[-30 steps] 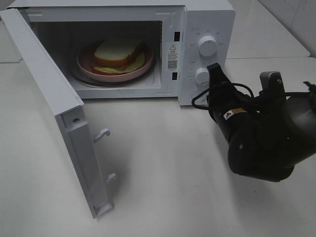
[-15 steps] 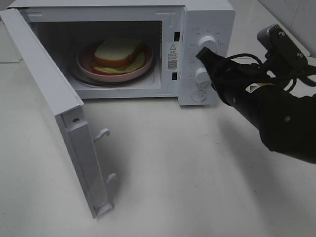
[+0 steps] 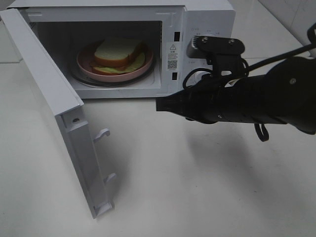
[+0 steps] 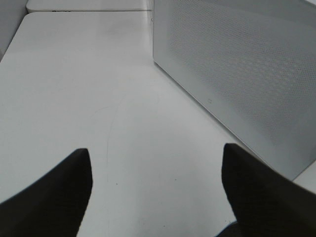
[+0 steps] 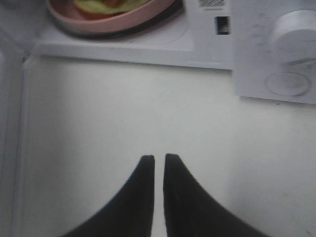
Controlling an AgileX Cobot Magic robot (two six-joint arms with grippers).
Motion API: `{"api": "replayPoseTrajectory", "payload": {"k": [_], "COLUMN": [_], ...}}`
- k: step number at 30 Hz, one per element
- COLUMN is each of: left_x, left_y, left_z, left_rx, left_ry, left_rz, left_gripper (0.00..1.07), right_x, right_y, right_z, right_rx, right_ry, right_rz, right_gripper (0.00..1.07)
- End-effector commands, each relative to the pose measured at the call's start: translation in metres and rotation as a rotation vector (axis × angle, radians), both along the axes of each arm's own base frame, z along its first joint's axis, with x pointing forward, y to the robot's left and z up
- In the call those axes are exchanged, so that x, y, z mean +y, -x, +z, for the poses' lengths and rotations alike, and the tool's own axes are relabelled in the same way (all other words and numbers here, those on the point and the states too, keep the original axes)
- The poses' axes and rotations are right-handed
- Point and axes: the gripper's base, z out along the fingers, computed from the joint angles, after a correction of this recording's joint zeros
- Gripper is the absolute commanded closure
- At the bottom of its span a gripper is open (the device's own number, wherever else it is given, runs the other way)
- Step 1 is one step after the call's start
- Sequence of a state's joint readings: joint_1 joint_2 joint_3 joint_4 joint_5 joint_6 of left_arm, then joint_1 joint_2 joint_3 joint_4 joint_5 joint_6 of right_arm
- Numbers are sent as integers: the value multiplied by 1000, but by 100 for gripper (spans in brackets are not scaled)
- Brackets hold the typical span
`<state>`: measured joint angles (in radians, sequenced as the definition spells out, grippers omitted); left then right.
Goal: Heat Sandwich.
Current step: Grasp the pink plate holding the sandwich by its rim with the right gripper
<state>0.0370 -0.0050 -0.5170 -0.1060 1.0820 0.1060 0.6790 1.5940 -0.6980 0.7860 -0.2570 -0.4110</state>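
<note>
The sandwich (image 3: 117,52), white bread with green lettuce, lies on a pink plate (image 3: 85,63) inside the open microwave (image 3: 207,15). My right gripper (image 3: 159,104) reaches across the front of the oven, low over the table just below the cavity's right corner. In the right wrist view its fingers (image 5: 145,182) stand almost together with only a thin slit and nothing between them, and the plate's rim (image 5: 113,22) and some lettuce (image 5: 94,5) show ahead. My left gripper (image 4: 155,148) is open and empty beside a white perforated panel (image 4: 247,74) of the microwave.
The microwave door (image 3: 54,89) swings out to the left, with its latch hooks (image 3: 101,133) pointing inward. The right arm's body covers the control panel in the high view. A knob (image 5: 296,29) and a round button (image 5: 287,83) appear in the right wrist view.
The right arm has swung from beside the control knobs leftward and down across the oven front. Its gripper now points left below the cavity. Sandwich, plate and door stay put.
</note>
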Motion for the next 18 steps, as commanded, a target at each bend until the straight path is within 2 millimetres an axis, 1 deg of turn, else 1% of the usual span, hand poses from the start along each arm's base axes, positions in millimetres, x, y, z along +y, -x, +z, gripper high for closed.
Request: {"api": "replayPoseTrajectory", "payload": {"k": [1, 2, 6, 7, 8, 9, 11, 12, 14, 15, 16, 18], "left_x": [0, 0, 0, 0, 0, 0, 0, 0, 0, 0, 0, 0], "left_y": [0, 0, 0, 0, 0, 0, 0, 0, 0, 0, 0, 0], "left_z": [1, 1, 1, 1, 1, 1, 1, 1, 1, 1, 1, 1], "left_rx": [-18, -18, -18, -18, -18, -18, -18, -18, -18, -18, -18, -18], "left_ry": [10, 10, 10, 10, 10, 10, 10, 10, 10, 10, 10, 10], "left_rz": [3, 3, 3, 3, 3, 3, 3, 3, 3, 3, 3, 3], "left_gripper": [37, 37, 37, 37, 37, 37, 37, 37, 37, 37, 37, 37], "right_x": [10, 10, 22, 22, 22, 21, 19, 11, 1, -8, -8, -14], "right_y": [0, 0, 1, 1, 0, -1, -2, -7, -13, -17, -17, -20], "right_z": [11, 11, 24, 24, 28, 29, 31, 36, 41, 45, 45, 51], "right_rx": [17, 17, 49, 49, 83, 108, 125, 176, 215, 264, 264, 281], "right_ry": [44, 44, 76, 76, 112, 134, 164, 225, 291, 369, 369, 455], "right_rz": [153, 153, 306, 306, 375, 406, 429, 448, 444, 432, 432, 430], "right_gripper": [94, 94, 93, 93, 93, 93, 92, 92, 92, 91, 91, 91]}}
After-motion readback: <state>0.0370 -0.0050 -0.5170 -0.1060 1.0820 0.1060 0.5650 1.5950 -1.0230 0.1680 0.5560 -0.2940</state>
